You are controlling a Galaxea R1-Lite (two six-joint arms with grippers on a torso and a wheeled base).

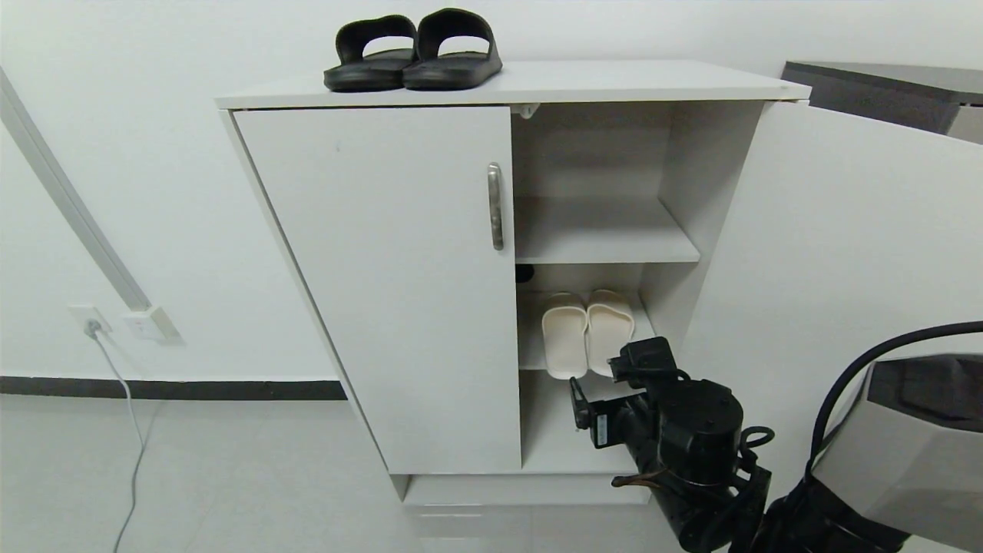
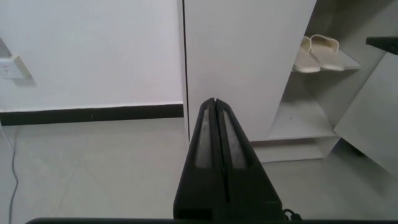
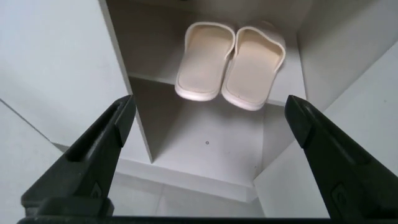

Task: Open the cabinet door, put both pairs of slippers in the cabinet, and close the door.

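Left end effector (image 2: 214, 112): fingers pressed together, empty, facing the white cabinet (image 1: 653, 81).
Black slippers (image 1: 413, 52): paired on the cabinet top.
Left door (image 1: 384, 284): closed.
Cream slippers (image 1: 587, 332): side by side on the middle shelf.
Right end effector (image 1: 607, 388): fingers apart, empty, just before that shelf.
Right door (image 1: 845, 253): swung open.

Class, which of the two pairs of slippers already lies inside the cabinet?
The cream-white pair, on the second shelf down; the black pair sits on the white cabinet's top.
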